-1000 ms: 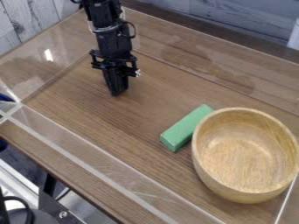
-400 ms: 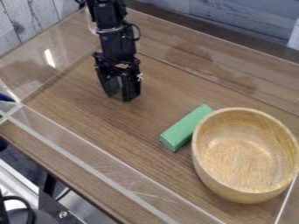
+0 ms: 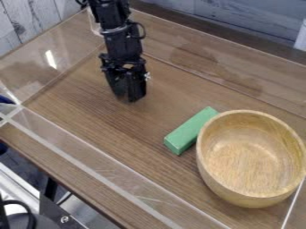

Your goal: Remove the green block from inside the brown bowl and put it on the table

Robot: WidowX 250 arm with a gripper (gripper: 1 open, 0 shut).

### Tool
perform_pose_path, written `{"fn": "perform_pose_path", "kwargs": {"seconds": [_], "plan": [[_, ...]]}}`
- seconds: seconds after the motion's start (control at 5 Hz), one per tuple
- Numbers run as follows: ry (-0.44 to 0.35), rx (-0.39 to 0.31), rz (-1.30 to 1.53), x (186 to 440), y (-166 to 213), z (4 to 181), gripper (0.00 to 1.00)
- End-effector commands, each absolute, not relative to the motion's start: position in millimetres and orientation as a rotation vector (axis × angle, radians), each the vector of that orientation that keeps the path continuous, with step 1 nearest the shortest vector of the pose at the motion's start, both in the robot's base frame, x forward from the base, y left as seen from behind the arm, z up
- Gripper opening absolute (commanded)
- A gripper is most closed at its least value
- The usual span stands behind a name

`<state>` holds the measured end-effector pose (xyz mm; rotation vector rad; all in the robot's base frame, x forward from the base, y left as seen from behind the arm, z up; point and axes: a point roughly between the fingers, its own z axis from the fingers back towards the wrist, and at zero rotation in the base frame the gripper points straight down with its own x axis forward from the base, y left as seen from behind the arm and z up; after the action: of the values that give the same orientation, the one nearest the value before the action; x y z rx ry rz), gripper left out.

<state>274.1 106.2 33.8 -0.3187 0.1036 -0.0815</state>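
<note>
A lab; clear acrylic walls (image 3: 72, 148) fence the table (image 3: 180, 80).

You have a brown wood-grain table (image 3: 107, 125) bearing a flat green block (image 3: 191, 131) and, touching it, a round tan wooden bowl (image 3: 251, 157), both lying well apart from the gripper (image 3: 127, 89), toward the right and nearer the camera.

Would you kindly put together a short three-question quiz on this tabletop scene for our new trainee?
1. True or false: the green block lies inside the brown bowl.
2. What does the gripper hold? A) the block B) the bowl C) nothing
3. Fill in: the block rests on the ____.

Key: 1 false, it lies on the wood just beside the bowl's rim; 2 C; 3 table.
</note>
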Motion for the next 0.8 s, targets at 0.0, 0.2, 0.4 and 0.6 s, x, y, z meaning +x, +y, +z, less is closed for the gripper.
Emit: {"fn": "perform_pose_path", "kwargs": {"seconds": [0.0,0.2,0.4,0.6], "plan": [[-0.004,-0.306,-0.061,280,122,64.6,1.00],[0.020,-0.293,-0.075,278,128,61.0,0.00],[0.048,-0.283,-0.096,278,130,56.3,0.00],[0.069,-0.266,-0.044,281,129,35.7,0.00]]}}
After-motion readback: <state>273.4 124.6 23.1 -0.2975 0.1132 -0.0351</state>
